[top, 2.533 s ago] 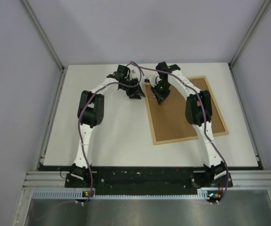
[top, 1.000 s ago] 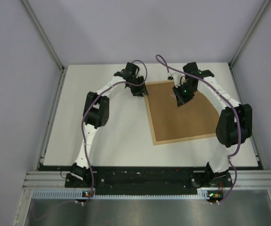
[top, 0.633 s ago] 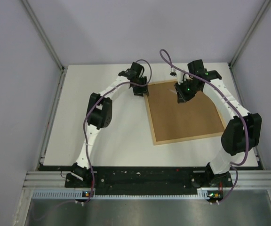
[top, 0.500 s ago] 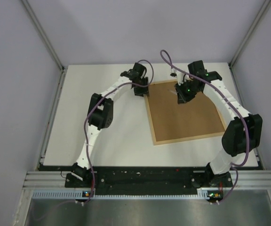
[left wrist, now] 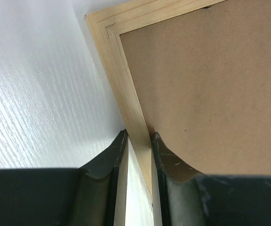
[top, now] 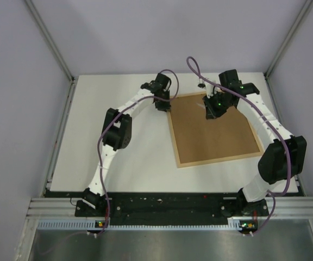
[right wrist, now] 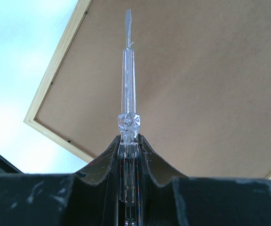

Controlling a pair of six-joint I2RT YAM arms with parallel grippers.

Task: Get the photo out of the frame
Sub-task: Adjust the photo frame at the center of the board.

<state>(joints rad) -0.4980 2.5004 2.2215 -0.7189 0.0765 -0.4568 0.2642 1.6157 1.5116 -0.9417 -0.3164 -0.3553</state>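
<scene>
Right gripper (right wrist: 128, 139) clamps clear screwdriver (right wrist: 128, 89), plainly discernible only in wrist view, over frame (right wrist: 206, 80) back; left gripper (left wrist: 138, 141) pinches frame's wooden rail near corner.

- The left arm (top: 116, 130) is reaching far forward with its elbow bent, and the left gripper (left wrist: 138, 147) is pinching the frame (left wrist: 121, 84) rim between narrowly spaced fingers.
- The right arm (top: 279, 160) is arching forward, and the right gripper (right wrist: 128, 141) is clamping a clear screwdriver (right wrist: 128, 89) that is projecting ahead of its fingertips.

Front of the frame (top: 213, 130) hidden, face down on table (top: 145, 163)
</scene>
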